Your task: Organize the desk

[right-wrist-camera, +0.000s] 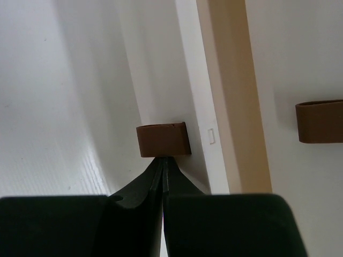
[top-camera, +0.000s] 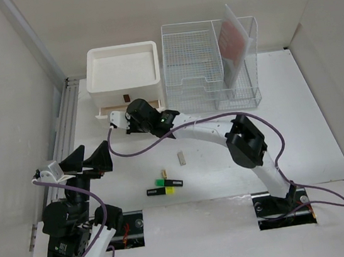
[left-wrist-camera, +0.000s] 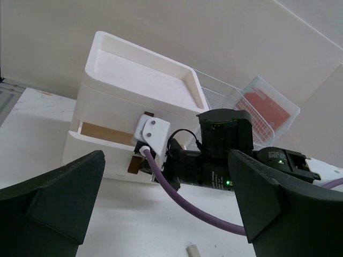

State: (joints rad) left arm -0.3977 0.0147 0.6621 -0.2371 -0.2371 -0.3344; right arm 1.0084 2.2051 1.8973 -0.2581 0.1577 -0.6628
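Observation:
The white desk (top-camera: 298, 124) carries a white drawer box (top-camera: 121, 68) at the back. One of its drawers (left-wrist-camera: 102, 152) stands slightly pulled out, tan inside. My right gripper (right-wrist-camera: 163, 159) reaches across to that drawer's front and is shut, its tips pinched at the near edge of the drawer's brown pull tab (right-wrist-camera: 163, 140). In the top view the right gripper (top-camera: 125, 117) lies against the box front. My left gripper (top-camera: 89, 161) hovers at the desk's left side, wide open and empty, facing the box; its fingers (left-wrist-camera: 59, 198) frame the right arm's wrist.
A green highlighter (top-camera: 160, 182), a black and yellow one (top-camera: 166, 190), a small yellowish piece (top-camera: 163, 173) and a pale stick (top-camera: 181, 157) lie mid-desk. A wire rack (top-camera: 193, 69) holding a pink-and-white folder (top-camera: 234, 38) stands right of the box. Walls enclose three sides.

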